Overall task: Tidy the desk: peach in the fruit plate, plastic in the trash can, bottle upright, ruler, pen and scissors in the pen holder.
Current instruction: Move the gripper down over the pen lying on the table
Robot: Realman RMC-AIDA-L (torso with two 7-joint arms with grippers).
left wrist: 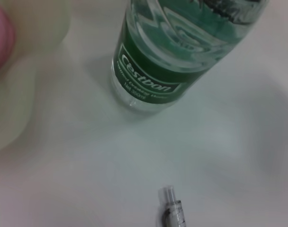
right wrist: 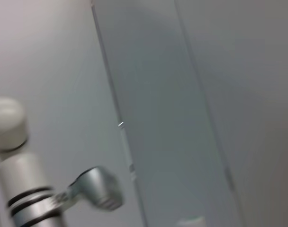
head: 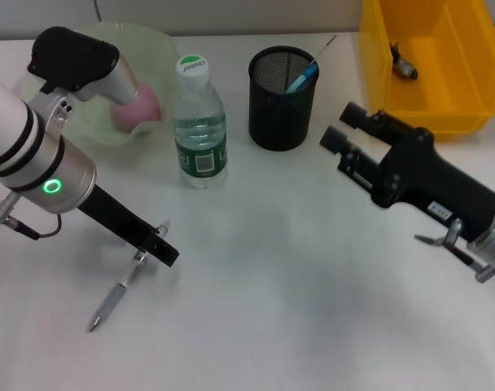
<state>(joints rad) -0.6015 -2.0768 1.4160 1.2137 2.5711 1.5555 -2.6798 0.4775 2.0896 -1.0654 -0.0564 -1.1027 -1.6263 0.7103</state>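
A silver pen point(head: 117, 295) lies slanted on the white desk; its end also shows in the left wrist view point(left wrist: 171, 208). My left gripper point(head: 159, 244) hangs low right at the pen's upper end. The bottle point(head: 200, 122) point(left wrist: 156, 71) stands upright with its green label. A pink peach point(head: 139, 104) sits in the pale green fruit plate point(head: 93, 130). The black mesh pen holder point(head: 282, 98) holds a blue-handled thing point(head: 303, 78); I cannot tell whether it is scissors or ruler. The yellow trash can point(head: 467, 90) contains a crumpled plastic piece point(head: 405, 65). My right gripper point(head: 343, 128) hovers open beside the holder, holding nothing.
The left arm's white forearm point(head: 28, 155) covers part of the plate's near side. The trash can sits at the desk's far right corner. Bare desk surface stretches across the near middle point(head: 296, 309).
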